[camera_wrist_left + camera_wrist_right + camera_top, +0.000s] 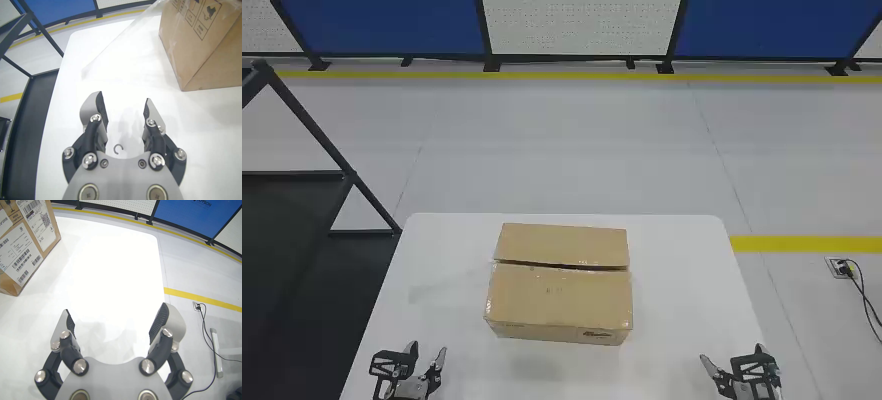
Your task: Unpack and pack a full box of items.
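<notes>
grey floor (542, 140) | yellow line (802, 243) | blue panels (382, 25) | black rack (282, 260)

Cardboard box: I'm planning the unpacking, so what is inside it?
The cardboard box sits on the white table with its top flaps folded down, so its contents are hidden. Nothing rests on top.

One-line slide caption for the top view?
Closed cardboard box centered on white table; left gripper and right gripper open at the near edge.
</notes>
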Controlling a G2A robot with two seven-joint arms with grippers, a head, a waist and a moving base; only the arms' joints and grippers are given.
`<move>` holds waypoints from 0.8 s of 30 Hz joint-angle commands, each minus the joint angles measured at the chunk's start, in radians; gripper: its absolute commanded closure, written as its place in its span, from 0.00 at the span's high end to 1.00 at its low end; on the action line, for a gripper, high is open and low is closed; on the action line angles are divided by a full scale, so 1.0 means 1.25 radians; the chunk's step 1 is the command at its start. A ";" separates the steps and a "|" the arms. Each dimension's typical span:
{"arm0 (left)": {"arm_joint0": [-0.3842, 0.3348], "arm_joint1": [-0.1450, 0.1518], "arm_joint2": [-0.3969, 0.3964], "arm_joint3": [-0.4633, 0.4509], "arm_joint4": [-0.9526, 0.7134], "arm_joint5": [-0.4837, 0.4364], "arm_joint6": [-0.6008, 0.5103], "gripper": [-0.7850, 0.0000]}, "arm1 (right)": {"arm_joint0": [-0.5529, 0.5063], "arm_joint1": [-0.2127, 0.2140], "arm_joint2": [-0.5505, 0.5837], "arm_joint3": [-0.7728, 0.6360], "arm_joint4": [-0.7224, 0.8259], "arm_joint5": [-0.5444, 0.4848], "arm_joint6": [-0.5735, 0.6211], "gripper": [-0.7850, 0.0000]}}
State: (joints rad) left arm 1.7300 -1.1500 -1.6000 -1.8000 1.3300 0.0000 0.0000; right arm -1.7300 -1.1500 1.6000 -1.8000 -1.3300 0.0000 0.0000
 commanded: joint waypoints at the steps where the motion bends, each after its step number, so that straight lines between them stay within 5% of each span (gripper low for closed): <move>1: 0.000 0.000 0.000 0.000 0.000 0.000 0.000 0.59 | 0.000 0.000 0.000 0.000 0.000 0.000 0.000 1.00; 2: 0.001 0.000 0.001 0.000 -0.008 -0.014 0.009 1.00 | 0.000 0.000 -0.002 -0.004 -0.001 -0.008 -0.004 1.00; 15: -0.004 0.008 -0.123 -0.042 -0.152 -0.188 0.068 1.00 | 0.023 0.005 0.062 -0.170 0.193 -0.176 0.122 1.00; 24: -0.035 0.017 -0.187 -0.102 -0.230 -0.307 0.030 1.00 | 0.165 0.003 0.022 -0.197 0.339 -0.139 0.297 1.00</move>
State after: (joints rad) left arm 1.6868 -1.1291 -1.8314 -1.9169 1.0457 -0.3748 0.0449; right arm -1.5467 -1.1457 1.6372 -2.0506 -0.9194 -0.1844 0.3442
